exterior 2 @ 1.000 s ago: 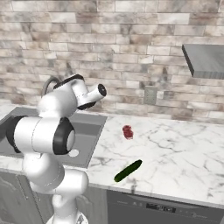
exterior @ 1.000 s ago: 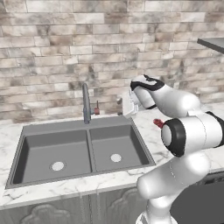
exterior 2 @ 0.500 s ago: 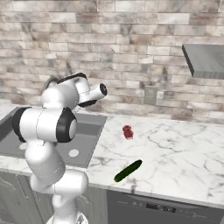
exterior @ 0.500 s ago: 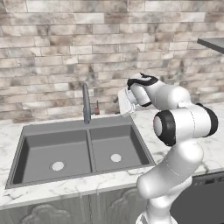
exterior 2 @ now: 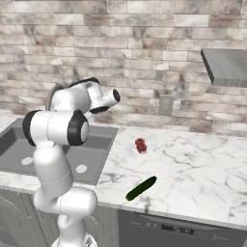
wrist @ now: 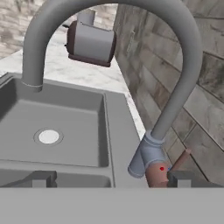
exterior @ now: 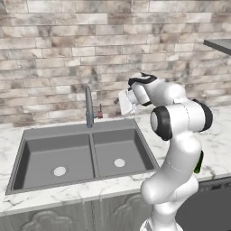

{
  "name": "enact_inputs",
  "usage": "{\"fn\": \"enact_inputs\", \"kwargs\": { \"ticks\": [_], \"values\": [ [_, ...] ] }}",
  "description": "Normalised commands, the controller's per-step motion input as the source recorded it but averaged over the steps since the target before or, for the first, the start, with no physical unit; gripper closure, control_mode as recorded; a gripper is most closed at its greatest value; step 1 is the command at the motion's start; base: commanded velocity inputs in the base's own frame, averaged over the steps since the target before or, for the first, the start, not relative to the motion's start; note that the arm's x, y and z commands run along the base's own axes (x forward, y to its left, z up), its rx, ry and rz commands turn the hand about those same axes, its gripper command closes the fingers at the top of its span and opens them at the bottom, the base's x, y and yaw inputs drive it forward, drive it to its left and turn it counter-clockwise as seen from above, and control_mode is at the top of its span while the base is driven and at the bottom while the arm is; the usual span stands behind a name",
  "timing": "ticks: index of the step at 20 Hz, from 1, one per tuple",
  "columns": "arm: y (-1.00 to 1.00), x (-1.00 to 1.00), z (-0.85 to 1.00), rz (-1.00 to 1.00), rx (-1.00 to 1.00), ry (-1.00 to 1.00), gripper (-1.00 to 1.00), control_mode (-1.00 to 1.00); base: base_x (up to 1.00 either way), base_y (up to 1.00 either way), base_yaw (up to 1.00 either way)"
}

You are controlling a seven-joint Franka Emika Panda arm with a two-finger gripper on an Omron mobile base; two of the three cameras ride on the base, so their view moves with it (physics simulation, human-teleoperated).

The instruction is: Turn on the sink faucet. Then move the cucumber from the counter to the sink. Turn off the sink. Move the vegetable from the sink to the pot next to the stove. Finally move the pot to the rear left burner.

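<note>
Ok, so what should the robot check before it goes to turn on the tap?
1. Claw open: ok, its tips stand wide apart.
2. Claw aimed at the sink faucet: ok, the lever sits close by one fingertip.
3. Claw touching the lever: not ok, not yet.
4. Water off: ok, none runs from the spout.
5. Sink free: ok, both basins bare.
6. Cucumber waiting: ok, lying on the counter near its front edge.

White glossy rounded arm segments, black joint bands, black cable at wrist.
</note>
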Motion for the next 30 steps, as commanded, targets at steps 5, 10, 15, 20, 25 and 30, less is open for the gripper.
{"fn": "enact_inputs", "kwargs": {
  "ticks": [5,10,15,20,25,30],
  "values": [
    [0.15,0.31,-0.11,0.03,0.02,0.04,-1.00,-1.00,0.00,0.00,0.00],
    [0.19,0.31,-0.12,0.03,0.02,0.04,-1.00,-1.00,0.00,0.00,0.00],
    [0.17,0.28,-0.13,0.03,0.03,0.04,-1.00,-1.00,0.00,0.00,0.00],
    [0.16,0.25,-0.13,0.03,0.03,0.03,-1.00,-1.00,0.00,0.00,0.00],
    [0.13,0.24,-0.13,0.03,0.02,0.03,-1.00,-1.00,0.00,0.00,0.00],
    [0.11,0.22,-0.11,0.04,0.02,0.03,-1.00,-1.00,0.00,0.00,0.00]
  ]
}}
